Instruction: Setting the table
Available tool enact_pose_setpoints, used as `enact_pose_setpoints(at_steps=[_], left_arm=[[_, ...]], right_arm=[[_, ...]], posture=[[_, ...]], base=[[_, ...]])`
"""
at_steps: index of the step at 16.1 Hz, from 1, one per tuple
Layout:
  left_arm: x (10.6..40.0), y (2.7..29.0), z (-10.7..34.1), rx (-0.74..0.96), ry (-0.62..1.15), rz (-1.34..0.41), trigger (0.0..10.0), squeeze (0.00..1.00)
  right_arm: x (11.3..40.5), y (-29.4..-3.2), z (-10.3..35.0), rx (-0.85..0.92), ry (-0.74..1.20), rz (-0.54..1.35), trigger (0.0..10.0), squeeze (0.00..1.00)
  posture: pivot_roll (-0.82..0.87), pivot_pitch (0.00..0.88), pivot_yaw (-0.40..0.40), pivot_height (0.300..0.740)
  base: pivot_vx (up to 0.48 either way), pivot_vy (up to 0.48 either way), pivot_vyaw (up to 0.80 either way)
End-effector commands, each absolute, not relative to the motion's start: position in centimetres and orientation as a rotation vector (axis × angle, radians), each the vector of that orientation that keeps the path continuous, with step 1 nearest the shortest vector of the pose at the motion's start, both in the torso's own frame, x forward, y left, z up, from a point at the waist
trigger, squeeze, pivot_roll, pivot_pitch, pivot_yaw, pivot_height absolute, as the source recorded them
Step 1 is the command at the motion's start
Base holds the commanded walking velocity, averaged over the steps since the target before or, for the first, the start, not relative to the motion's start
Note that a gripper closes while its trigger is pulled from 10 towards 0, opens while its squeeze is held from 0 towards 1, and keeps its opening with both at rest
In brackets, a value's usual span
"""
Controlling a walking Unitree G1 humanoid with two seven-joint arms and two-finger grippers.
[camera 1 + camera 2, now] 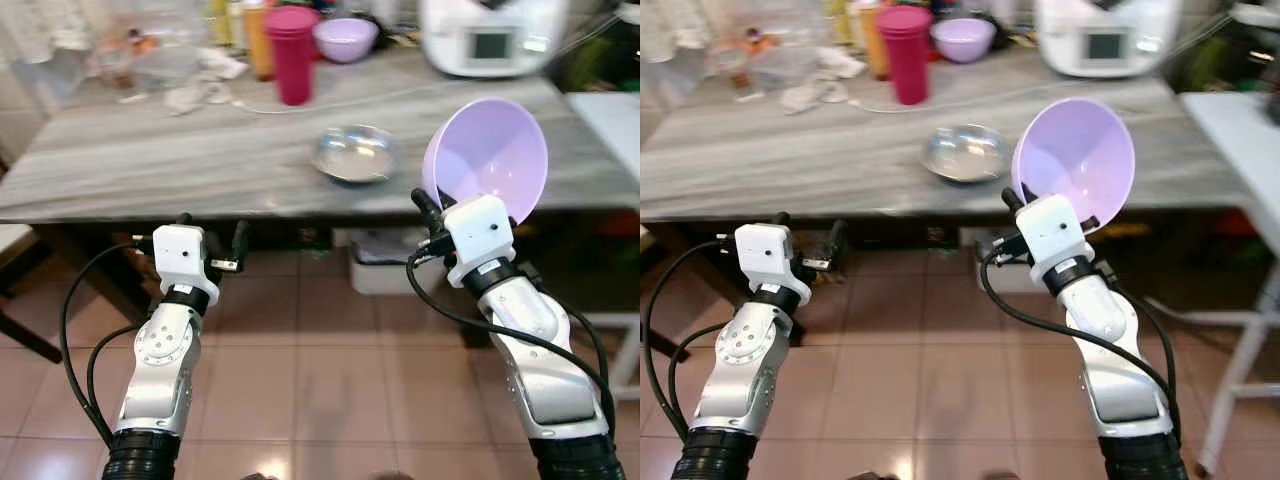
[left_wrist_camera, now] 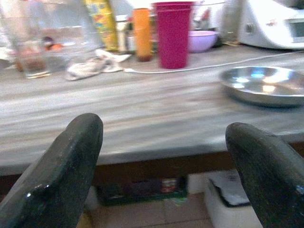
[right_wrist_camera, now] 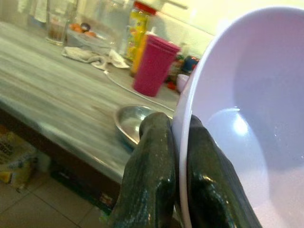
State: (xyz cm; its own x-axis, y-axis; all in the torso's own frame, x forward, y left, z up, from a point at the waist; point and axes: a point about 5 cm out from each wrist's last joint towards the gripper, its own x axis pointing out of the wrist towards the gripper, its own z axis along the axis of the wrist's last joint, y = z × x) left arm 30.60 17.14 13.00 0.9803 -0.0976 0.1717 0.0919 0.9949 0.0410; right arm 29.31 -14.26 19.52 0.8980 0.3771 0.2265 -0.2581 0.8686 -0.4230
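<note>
My right gripper is shut on the rim of a lilac plastic bowl, held tilted on edge just above the table's front edge at the right; in the right wrist view the black fingers pinch the bowl's rim. A shallow steel bowl sits on the grey wooden table just left of it. My left gripper hangs open in front of the table edge at the left, holding nothing; its fingers frame the tabletop.
At the table's back stand a magenta cup, a second lilac bowl, bottles, a crumpled cloth, a white cable and a white appliance. A white box sits under the table. A white surface lies at the right.
</note>
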Motion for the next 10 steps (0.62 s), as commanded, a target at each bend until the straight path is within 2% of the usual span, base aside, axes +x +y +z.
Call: enact_pose_setpoints(at_steps=[1, 10], left_arm=[[30.57, 17.52, 13.12, 0.036, -0.175, -0.089, 10.0, 0.0], [30.6, 17.0, 13.19, 0.028, -0.175, -0.108, 10.0, 0.0]], right_arm=[[29.15, -13.85, 19.97, -0.399, -0.333, 0.349, 10.0, 0.0], [29.21, -13.76, 20.11, -0.408, -0.337, 0.354, 10.0, 0.0]], posture=[[-0.25, 0.149, 0.035, 0.74], [-0.26, 0.152, 0.034, 0.74]], base=[[0.48, 0.0, 0.0], [0.417, 0.0, 0.0]])
